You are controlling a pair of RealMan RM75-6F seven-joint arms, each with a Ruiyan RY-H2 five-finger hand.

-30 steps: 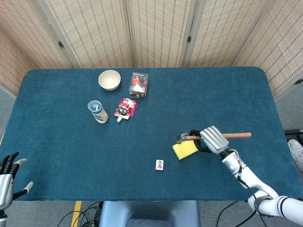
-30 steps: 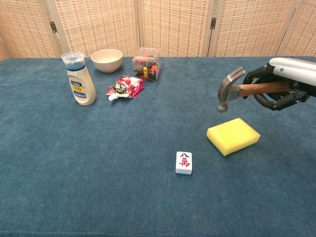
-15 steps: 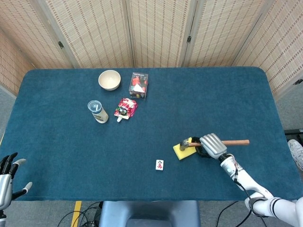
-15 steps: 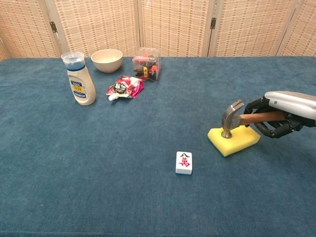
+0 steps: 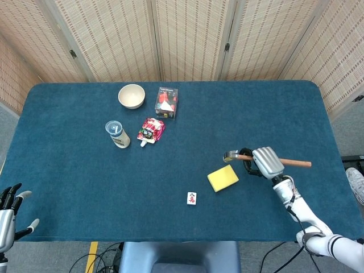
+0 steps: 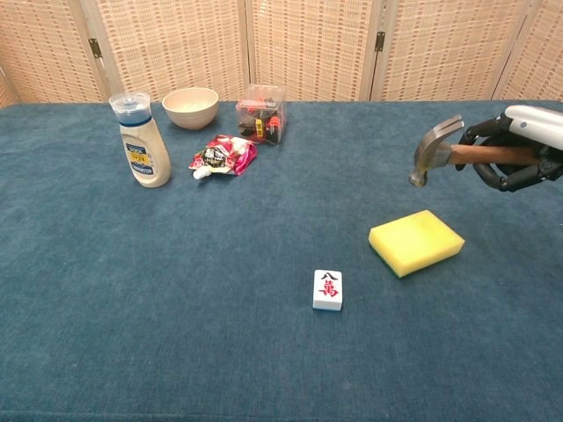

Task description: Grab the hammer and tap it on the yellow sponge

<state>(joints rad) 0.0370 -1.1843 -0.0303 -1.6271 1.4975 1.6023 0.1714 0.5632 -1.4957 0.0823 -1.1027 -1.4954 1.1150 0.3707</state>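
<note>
The yellow sponge (image 5: 222, 178) (image 6: 416, 242) lies flat on the blue table, right of centre. My right hand (image 5: 265, 163) (image 6: 519, 158) grips the wooden handle of the hammer (image 5: 273, 161) (image 6: 447, 153), whose steel head hangs in the air above and slightly behind the sponge, not touching it. My left hand (image 5: 9, 214) is off the table's near left corner with fingers spread and nothing in it; the chest view does not show it.
At the back left stand a white bottle (image 6: 142, 141), a cream bowl (image 6: 190, 106), a red snack pouch (image 6: 221, 156) and a clear box (image 6: 260, 112). A mahjong tile (image 6: 327, 289) lies left of the sponge, near the front.
The hammer came down onto the sponge half a second ago and has now lifted off it, rising up and to the right. The left hand has stayed put.
</note>
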